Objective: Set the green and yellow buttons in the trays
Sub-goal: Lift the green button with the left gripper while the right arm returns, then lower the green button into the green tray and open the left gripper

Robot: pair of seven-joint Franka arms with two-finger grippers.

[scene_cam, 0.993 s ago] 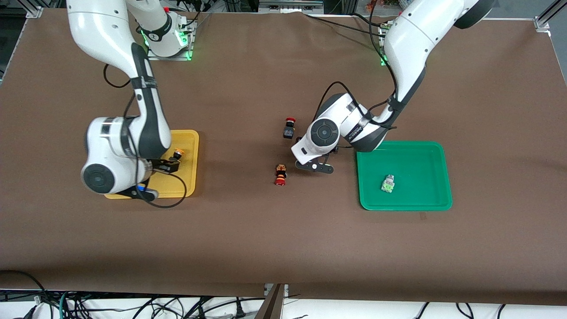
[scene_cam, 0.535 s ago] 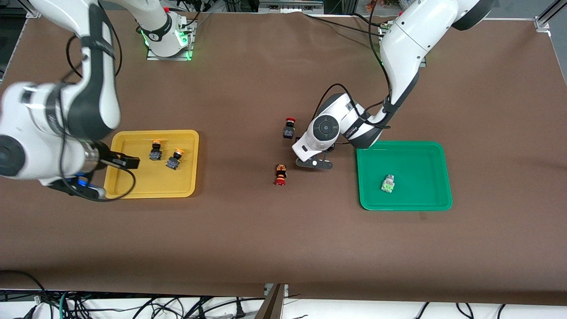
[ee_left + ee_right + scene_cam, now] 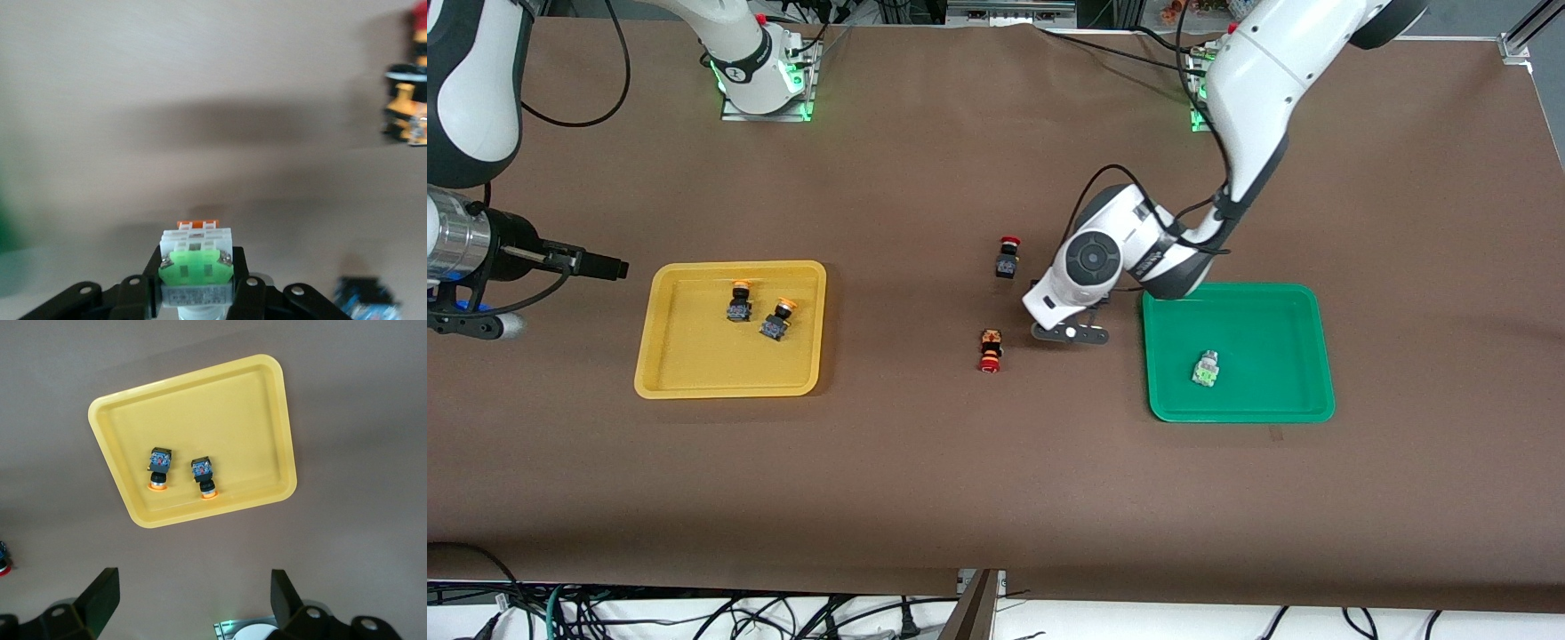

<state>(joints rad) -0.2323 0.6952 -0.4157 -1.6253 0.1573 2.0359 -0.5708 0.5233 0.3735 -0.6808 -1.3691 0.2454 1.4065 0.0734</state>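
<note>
Though wrist hides left gripper (image 3: 195, 293), green button (image 3: 195, 269) clamped.

Two red-capped buttons lie on the brown tabletop (image 3: 925, 462) near its middle: farther red-capped button (image 3: 1008, 258), on its side; nearer red-capped button (image 3: 989, 350), on its side.

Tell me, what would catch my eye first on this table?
Two bright trays: the yellow tray at the right arm's end holds two yellow buttons, and the green tray at the left arm's end holds one green button. Between the trays, the left gripper grips another green button.
</note>
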